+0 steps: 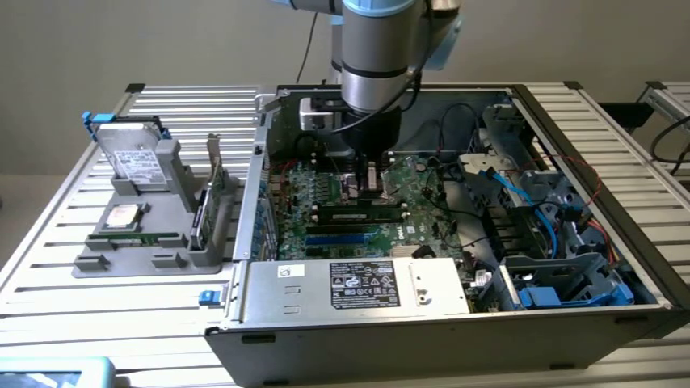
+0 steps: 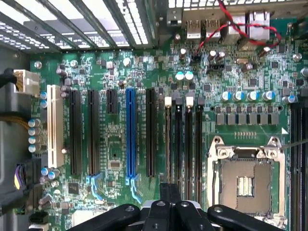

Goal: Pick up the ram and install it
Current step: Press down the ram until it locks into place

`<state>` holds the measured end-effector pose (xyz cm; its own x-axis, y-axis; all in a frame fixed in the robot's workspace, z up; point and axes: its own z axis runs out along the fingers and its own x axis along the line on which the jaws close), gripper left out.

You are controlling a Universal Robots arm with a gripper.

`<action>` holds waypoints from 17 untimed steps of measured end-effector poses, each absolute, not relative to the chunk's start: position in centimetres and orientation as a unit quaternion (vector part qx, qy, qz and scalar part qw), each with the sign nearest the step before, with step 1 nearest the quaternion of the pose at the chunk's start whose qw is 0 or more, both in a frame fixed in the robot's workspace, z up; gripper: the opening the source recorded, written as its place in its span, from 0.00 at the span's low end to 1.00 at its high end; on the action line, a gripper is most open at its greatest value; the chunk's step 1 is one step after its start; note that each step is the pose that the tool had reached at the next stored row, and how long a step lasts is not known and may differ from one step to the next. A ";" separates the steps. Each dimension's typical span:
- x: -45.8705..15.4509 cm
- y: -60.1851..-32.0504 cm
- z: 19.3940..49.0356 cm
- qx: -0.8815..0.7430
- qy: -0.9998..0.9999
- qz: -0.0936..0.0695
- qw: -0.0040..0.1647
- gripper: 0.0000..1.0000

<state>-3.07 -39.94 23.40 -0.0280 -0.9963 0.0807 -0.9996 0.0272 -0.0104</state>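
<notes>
Reaching down — gripper [image 2: 169,204] over motherboard [image 2: 144,77]

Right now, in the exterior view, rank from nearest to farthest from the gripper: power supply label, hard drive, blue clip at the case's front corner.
From the gripper:
1. Power supply label, just below it.
2. Blue clip, lower left.
3. Hard drive, far left on the grey holder.

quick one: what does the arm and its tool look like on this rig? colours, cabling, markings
The arm is a round silver-grey metal tube with a light blue joint cap at its top and a dark band around it. A black cable runs down its side and another hangs behind it. Below sits a black wrist block. In the wrist view the tool is glossy black, with rounded linkage bars and silver pivot screws. No markings readable.
</notes>
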 end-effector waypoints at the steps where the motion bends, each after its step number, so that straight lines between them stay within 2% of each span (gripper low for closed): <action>1: -3.4 -39.9 23.4 0.697 -0.716 0.032 0.025 0.11; 17: -5.4 -39.7 23.1 0.696 -0.717 0.041 0.016 0.11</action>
